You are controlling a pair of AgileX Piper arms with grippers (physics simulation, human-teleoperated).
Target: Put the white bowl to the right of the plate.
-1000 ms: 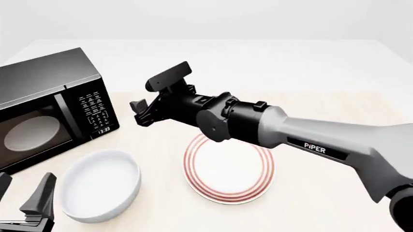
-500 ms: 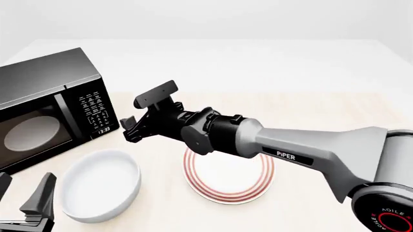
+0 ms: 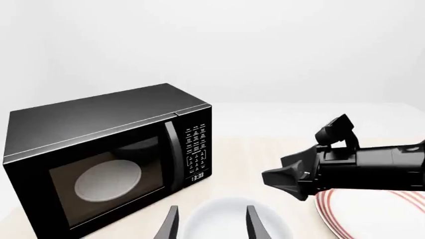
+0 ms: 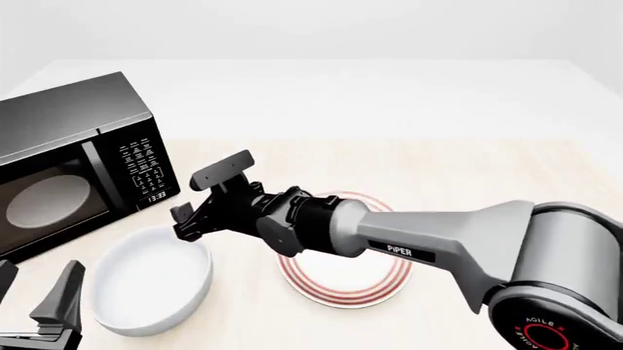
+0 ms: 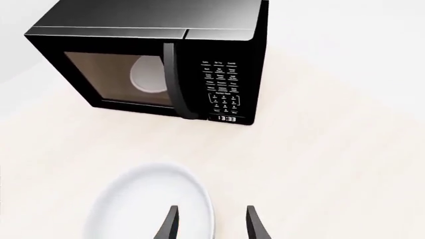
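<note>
The white bowl (image 4: 151,284) sits at the front left of the table, to the left of the red-ringed plate (image 4: 341,281). My right arm reaches across the plate and hides its far part. My right gripper (image 4: 187,221) is open and empty, just above the bowl's far right rim. In the right wrist view its open fingers (image 5: 170,225) straddle the rim of the bowl (image 5: 149,201). My left gripper (image 4: 34,295) is open and empty at the front left corner, beside the bowl. The left wrist view shows the bowl (image 3: 222,211), the right gripper (image 3: 287,178) and the plate (image 3: 371,214).
A black microwave (image 4: 78,160) stands at the left, behind the bowl, door shut, with a pale oval disc (image 4: 54,200) visible through its door. It also shows in the left wrist view (image 3: 113,159) and the right wrist view (image 5: 166,64).
My right gripper has moved left and down, from higher up beside the microwave to just over the bowl's far right rim. The bowl, plate and left gripper have not moved.
</note>
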